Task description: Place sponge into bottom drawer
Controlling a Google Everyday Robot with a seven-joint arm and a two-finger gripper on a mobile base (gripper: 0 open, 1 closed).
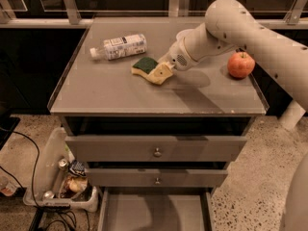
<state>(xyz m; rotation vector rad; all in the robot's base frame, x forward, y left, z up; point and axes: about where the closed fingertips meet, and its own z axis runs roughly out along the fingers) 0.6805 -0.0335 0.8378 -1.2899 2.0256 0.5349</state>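
The sponge (146,66), yellow foam with a dark green top, lies on the grey cabinet top (115,93) near its middle. My gripper (161,72) reaches in from the right on the white arm and sits at the sponge's right end, its pale fingers touching or around the sponge's edge. The bottom drawer (156,211) is pulled open at the bottom of the view, a shallow grey tray with nothing in it.
A plastic bottle (120,46) lies on its side at the back left of the top. A red apple (240,64) sits at the right. Two upper drawers (156,149) with round knobs are closed. A bin of clutter (67,179) stands on the floor left.
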